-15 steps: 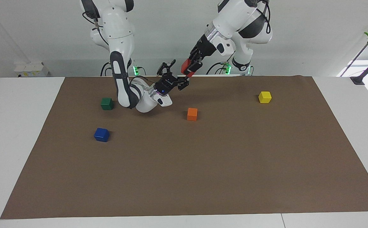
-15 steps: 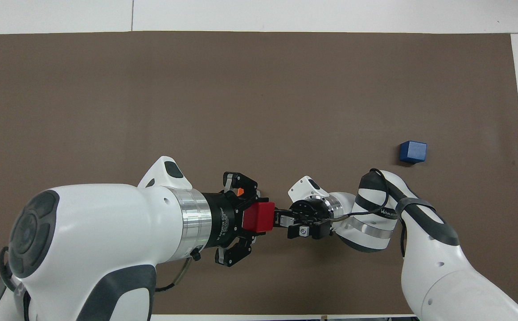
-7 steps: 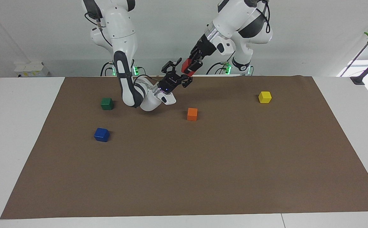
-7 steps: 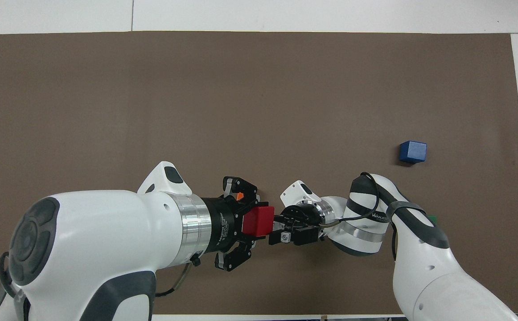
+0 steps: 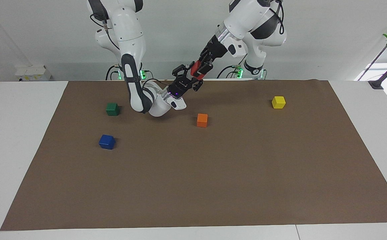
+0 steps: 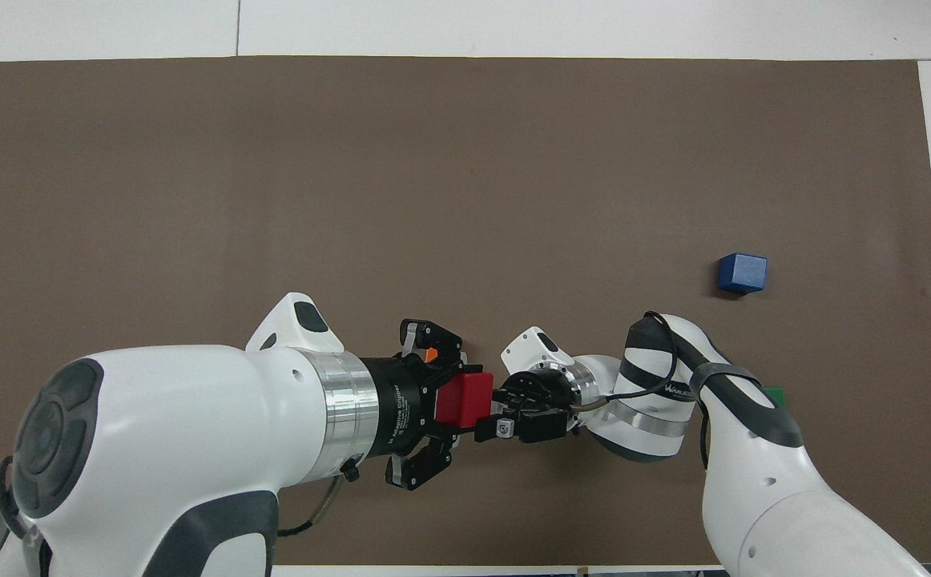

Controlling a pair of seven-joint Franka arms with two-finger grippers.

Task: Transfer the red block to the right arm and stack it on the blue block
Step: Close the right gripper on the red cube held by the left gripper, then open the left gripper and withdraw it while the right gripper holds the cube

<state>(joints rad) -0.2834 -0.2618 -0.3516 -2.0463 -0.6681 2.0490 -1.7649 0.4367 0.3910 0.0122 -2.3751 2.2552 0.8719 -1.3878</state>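
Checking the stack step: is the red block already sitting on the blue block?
No: the red block is up in the air at the left gripper, while the blue block lies bare on the mat.

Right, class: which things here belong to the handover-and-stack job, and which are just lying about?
In the job:
- red block, gripped by left gripper and right gripper above the table
- blue block

Lying about:
- orange block
- yellow block
- green block
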